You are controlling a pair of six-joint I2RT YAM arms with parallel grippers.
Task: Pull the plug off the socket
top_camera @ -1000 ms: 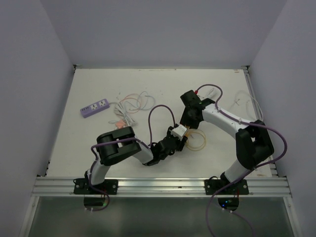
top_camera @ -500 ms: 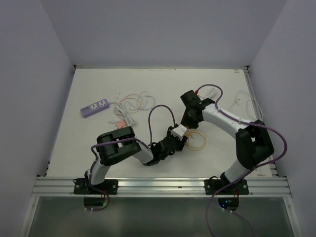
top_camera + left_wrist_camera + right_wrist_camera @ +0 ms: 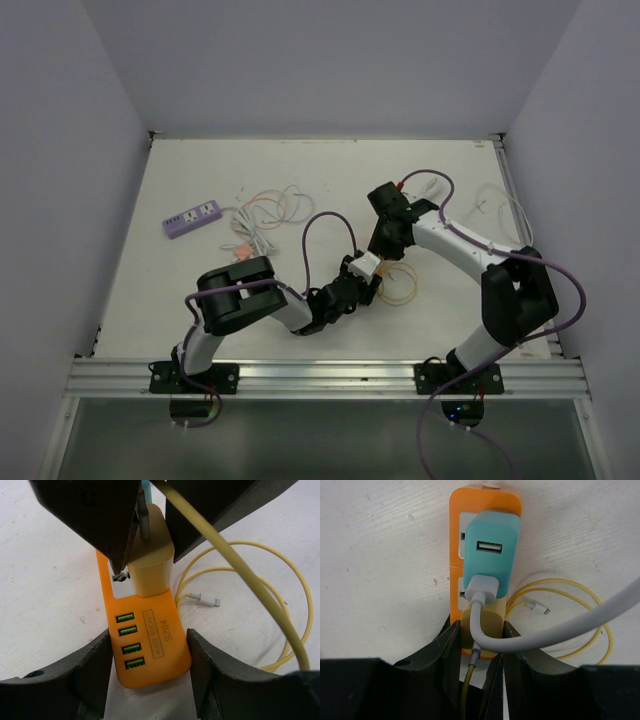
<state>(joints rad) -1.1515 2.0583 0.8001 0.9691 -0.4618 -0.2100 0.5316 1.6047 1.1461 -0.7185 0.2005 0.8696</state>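
**A:** Where is the socket, and what has hold of it?

**B:** The orange USB socket (image 3: 172,655) lies flat on the white table (image 3: 200,170), near its middle. The left gripper (image 3: 148,640) grasps its port end, with one dark finger pressed on each long side.

**A:** How is the left arm posed?

**B:** The left arm (image 3: 240,300) folds sharply at the elbow near its base. Its forearm runs low to the right, toward the socket.

**A:** And the plug?

**B:** The yellow plug (image 3: 489,622) is seated in the outlet next to the USB ports. The right gripper (image 3: 480,627) is clamped on it, fingers tight against both sides. The right arm (image 3: 460,245) rises from its base, bends left and tips its wrist down onto the plug, opposite the left gripper.

**A:** Anything else nearby?

**B:** A teal charger (image 3: 492,555) with a white cable (image 3: 555,625) is plugged in just beside the yellow plug. A yellow cable (image 3: 280,605) coils on the table beside the socket. A purple power strip (image 3: 192,217) lies well apart, toward the far left.
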